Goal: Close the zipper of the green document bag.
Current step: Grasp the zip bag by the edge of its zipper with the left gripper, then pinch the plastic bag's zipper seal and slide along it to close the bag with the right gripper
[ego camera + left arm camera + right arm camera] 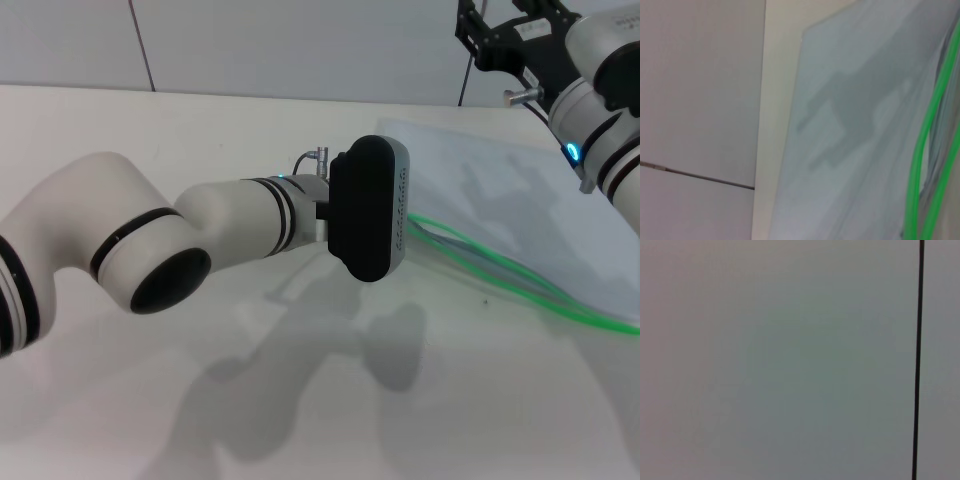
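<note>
The zipper of the green document bag is not yet closed: in the head view its two bright green tracks run apart from each other along the bag's near long edge, splitting just past the left arm's wrist and drawing closer only toward the right edge of the picture. The left wrist view shows the same gap between the green strips. The slider is too small to find in any view, so it is hard to say from which end the closing should begin. By my reading the whole pull is still to be done, and nothing has hold of the zipper.

The bag lies flat on the white table, on the robot's right half of the surface, well forward.

The left arm reaches across the middle of the table, forearm level, with its wrist housing just at the bag's left end; its fingers are hidden behind that housing, so I cannot tell whether they are apart or together. The right gripper is raised high above the bag's far side, near the wall; its black claw looks apart and holds nothing, though it is partly cut off.
</note>
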`<state>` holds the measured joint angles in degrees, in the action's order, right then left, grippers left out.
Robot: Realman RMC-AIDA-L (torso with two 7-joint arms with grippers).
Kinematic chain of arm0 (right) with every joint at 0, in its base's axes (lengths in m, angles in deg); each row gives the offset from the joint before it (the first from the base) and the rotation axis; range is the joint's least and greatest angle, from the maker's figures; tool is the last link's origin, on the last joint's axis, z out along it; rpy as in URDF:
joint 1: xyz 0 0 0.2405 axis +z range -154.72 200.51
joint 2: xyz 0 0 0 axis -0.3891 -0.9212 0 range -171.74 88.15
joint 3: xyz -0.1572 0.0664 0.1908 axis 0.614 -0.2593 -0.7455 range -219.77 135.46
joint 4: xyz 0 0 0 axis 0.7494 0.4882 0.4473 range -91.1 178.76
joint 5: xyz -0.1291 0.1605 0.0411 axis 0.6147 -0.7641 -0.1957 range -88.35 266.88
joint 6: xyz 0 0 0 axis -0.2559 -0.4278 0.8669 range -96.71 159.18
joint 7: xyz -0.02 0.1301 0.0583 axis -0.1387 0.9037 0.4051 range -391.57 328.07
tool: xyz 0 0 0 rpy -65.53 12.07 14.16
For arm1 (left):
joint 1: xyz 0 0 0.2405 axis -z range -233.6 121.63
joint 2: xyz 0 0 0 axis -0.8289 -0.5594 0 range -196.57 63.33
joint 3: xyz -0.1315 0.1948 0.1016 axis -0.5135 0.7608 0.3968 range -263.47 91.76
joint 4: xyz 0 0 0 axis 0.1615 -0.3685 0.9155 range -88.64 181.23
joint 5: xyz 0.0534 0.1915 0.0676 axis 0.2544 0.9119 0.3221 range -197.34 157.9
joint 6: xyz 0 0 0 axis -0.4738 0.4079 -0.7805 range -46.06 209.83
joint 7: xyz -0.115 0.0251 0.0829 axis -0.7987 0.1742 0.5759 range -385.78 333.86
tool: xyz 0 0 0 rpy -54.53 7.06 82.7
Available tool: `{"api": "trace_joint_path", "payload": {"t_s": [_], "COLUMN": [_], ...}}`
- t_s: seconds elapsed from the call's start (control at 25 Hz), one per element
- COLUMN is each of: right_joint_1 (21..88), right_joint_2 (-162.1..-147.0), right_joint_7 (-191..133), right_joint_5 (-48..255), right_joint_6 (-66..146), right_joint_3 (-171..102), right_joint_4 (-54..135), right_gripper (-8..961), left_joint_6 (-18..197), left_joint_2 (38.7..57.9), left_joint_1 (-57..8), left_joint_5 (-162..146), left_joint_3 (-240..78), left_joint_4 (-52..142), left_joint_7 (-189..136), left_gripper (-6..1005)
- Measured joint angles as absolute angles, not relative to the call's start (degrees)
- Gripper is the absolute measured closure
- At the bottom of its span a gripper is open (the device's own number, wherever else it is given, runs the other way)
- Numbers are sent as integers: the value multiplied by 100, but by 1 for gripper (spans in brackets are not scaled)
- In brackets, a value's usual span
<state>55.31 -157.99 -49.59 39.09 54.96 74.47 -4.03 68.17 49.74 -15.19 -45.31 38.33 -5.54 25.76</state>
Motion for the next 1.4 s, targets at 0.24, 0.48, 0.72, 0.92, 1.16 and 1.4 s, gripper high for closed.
{"api": "trace_joint_path", "payload": {"t_s": [0.24, 0.48, 0.72, 0.92, 1.16, 1.4], "right_joint_1": [5543, 5501, 5227, 4980, 4952, 4901], "right_joint_2": [-15799, -15794, -15736, -15594, -15311, -15123], "right_joint_7": [-4959, -4971, -4994, -4971, -4971, -5000], "right_joint_5": [3906, 3923, 3933, 3935, 3935, 3935], "right_joint_6": [5496, 5493, 5269, 4715, 4033, 3321], "right_joint_3": [7493, 7580, 7479, 7199, 7132, 6899], "right_joint_4": [-416, -579, -1068, -1633, -2182, -2647], "right_gripper": [332, 338, 343, 348, 353, 359], "left_joint_6": [6899, 6999, 7310, 7464, 7654, 7920], "left_joint_2": [4974, 4979, 4981, 4964, 4955, 4948], "left_joint_1": [-1519, -1530, -1791, -2042, -2261, -2523], "left_joint_5": [-4536, -4549, -4600, -4600, -4592, -4558], "left_joint_3": [3833, 3824, 3778, 3731, 3690, 3613], "left_joint_4": [-531, -470, -670, -962, -1122, -1356], "left_joint_7": [2577, 2536, 2511, 2496, 2500, 2545], "left_gripper": [737, 864, 917, 941, 946, 946]}}
